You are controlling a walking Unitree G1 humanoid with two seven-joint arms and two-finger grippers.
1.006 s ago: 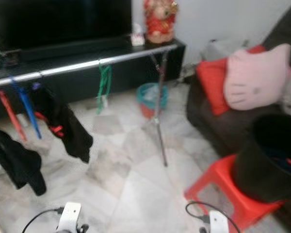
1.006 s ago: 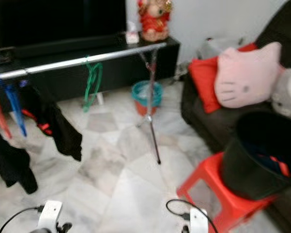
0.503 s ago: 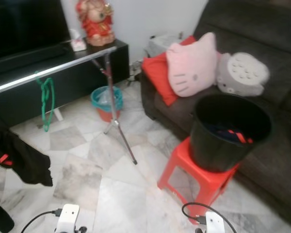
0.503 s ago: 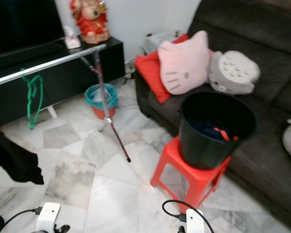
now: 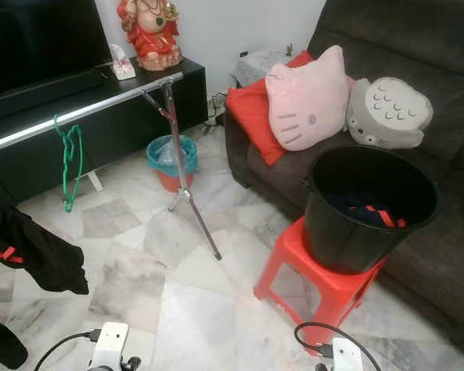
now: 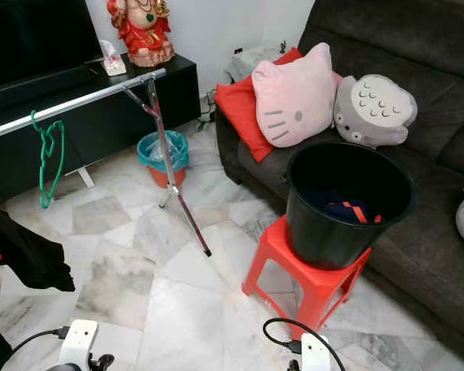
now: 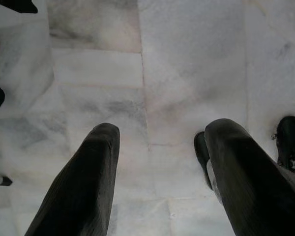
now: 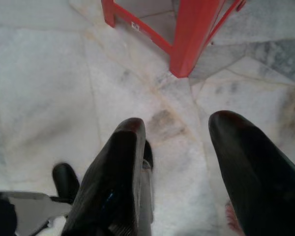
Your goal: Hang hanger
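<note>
A black bucket (image 5: pixel 369 209) stands on a red plastic stool (image 5: pixel 319 280) in front of the sofa; dark cloth and red-orange hanger parts (image 5: pixel 383 216) show inside it. A silver clothes rail (image 5: pixel 77 113) on a tripod leg (image 5: pixel 187 196) crosses the left of the room, with a green hanger (image 5: pixel 68 158) on it and black clothes (image 5: pixel 32 249) hanging lower left. My left gripper (image 7: pixel 160 147) hangs open over the marble floor, holding nothing. My right gripper (image 8: pixel 179 142) is open too, above the floor close to a stool leg (image 8: pixel 191 37).
A dark sofa (image 5: pixel 417 54) with a pink cat cushion (image 5: pixel 308 99), a red cushion (image 5: pixel 251 116) and a grey cushion (image 5: pixel 390 112) fills the right. A teal-lined bin (image 5: pixel 170 158) sits by the black TV cabinet (image 5: pixel 100 124) with a red figurine (image 5: pixel 149 31).
The camera has swung right: the rail and hanging clothes slid to the left of the picture, and the sofa, bucket and stool came fully into view. Both arms stay hanging low.
</note>
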